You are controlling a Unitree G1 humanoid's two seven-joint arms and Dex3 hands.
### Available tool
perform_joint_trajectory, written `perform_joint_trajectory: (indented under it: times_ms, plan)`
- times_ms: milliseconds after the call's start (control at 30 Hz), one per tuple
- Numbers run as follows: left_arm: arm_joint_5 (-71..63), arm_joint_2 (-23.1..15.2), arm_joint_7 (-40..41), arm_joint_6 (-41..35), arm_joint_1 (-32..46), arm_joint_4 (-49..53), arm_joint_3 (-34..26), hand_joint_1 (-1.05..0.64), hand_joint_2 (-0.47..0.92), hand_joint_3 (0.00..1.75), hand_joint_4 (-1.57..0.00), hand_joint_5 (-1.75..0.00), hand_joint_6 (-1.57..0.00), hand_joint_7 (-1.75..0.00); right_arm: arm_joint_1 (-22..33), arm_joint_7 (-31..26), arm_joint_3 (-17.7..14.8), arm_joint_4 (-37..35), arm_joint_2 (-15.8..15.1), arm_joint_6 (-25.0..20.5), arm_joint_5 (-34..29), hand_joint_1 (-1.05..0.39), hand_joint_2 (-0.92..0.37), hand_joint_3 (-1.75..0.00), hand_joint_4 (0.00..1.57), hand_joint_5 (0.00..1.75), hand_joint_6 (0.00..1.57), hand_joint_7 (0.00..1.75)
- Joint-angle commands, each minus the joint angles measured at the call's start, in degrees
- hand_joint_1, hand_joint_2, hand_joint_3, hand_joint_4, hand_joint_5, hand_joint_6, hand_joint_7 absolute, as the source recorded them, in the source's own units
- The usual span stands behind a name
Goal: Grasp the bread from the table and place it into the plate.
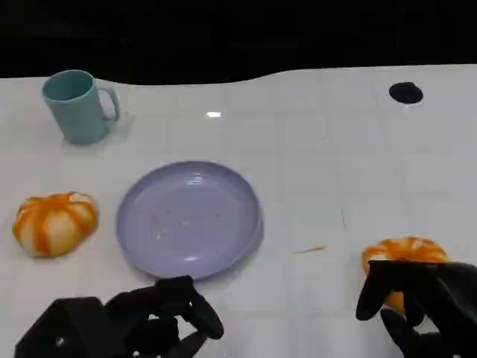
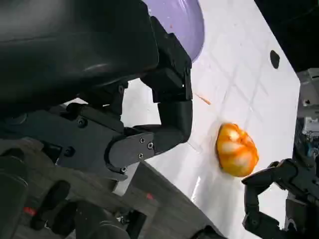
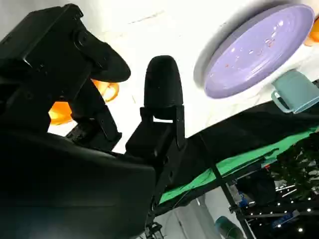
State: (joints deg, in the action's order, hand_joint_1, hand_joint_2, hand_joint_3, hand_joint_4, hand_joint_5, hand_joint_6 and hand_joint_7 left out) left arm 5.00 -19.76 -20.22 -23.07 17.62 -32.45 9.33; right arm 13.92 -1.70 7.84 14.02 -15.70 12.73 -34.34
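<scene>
no readable text, labels or numbers

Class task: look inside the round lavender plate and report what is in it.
The round lavender plate holds no bread, just a few tiny reddish specks. The left hand covers a little of its near rim.

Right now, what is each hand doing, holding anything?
Left hand: fingers curled in, holding nothing, near the plate.
Right hand: fingers curled in at the right-side bread, not yet gripping it.
</scene>
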Motion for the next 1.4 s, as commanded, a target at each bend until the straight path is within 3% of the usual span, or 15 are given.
perform_joint_trajectory:
  times_ms: [33,1133,1267,1400]
  plan:
    - [0.1,-0.5,-0.4,-0.3,0.0,-0.7,-0.2,-0.34,0.92,0.54,-0.63,-1.75,-0.58,-1.45,0.2,-0.1,-0.2,0.3,-0.6,0.1,0.3,0.04,-0.24,-1.33,0.92,1.74,0.94,1.15]
    - [-0.1,-0.4,-0.3,-0.2,-0.3,-0.1,-0.1,-0.33,0.91,0.56,-0.64,-1.75,-0.58,-1.45,0.1,-0.7,-1.0,0.2,-0.4,0.5,1.7,0.07,-0.22,-1.37,0.89,1.7,0.94,1.13]
    - [-0.1,-0.3,-0.3,-0.4,-0.4,0.0,-0.1,-0.33,0.91,0.56,-0.64,-1.75,-0.58,-1.46,0.0,-1.9,-1.4,0.7,-0.2,0.5,1.1,0.06,-0.22,-1.31,0.89,1.62,0.94,1.01]
    - [-0.1,-0.3,-0.3,-0.4,-0.4,0.1,0.0,-0.33,0.9,0.56,-0.64,-1.75,-0.58,-1.45,0.2,-3.9,-2.0,2.2,-0.4,-0.4,-2.1,-0.07,-0.3,-0.95,0.88,1.23,1.03,0.58]
